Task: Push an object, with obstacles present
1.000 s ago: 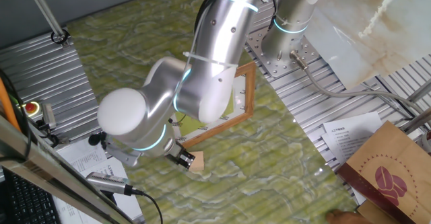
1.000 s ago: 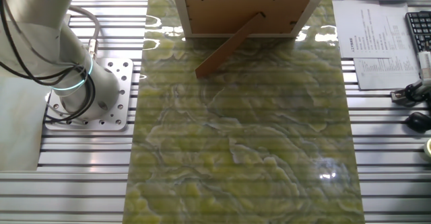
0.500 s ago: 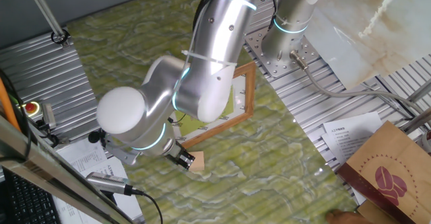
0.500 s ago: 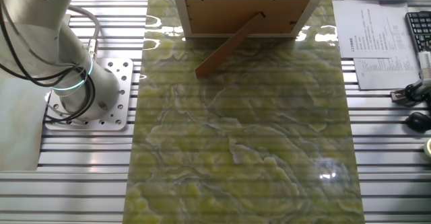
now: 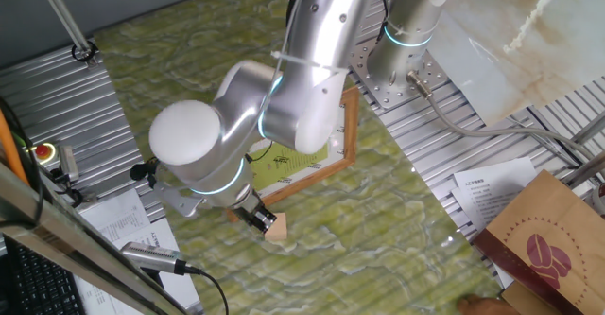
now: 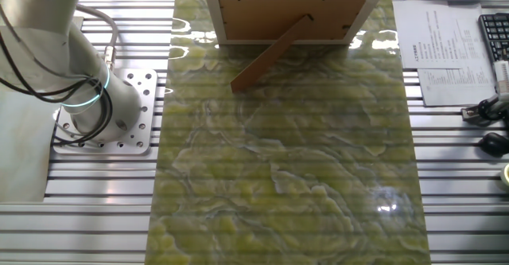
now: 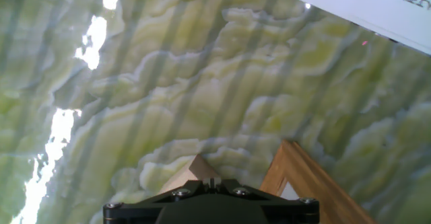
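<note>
The small light-brown wooden cube (image 5: 276, 228) sits on the green marbled mat (image 5: 189, 60), just in front of the picture frame's near corner. The picture frame (image 5: 338, 149) has a light wood border and a yellow-green sheet; my arm hides much of it. The other fixed view shows its back and prop stand (image 6: 294, 14); the cube and gripper are out of sight there. My gripper (image 5: 255, 217) is shut, its black fingers above the cube. In the hand view the cube (image 7: 183, 177) lies right ahead of the gripper (image 7: 213, 182), with the frame corner (image 7: 306, 180) to its right.
A brown coffee-bean paper bag (image 5: 548, 244) and a printed sheet (image 5: 492, 184) lie at the right. The arm's base (image 5: 406, 64) stands behind the frame. Papers (image 6: 441, 50) and a keyboard (image 6: 495, 34) lie beside the mat. A red button box (image 5: 43, 151) sits at the left.
The arm's elbow and upper links have swung up and to the right. The gripper has risen slightly above the cube, which has barely moved.
</note>
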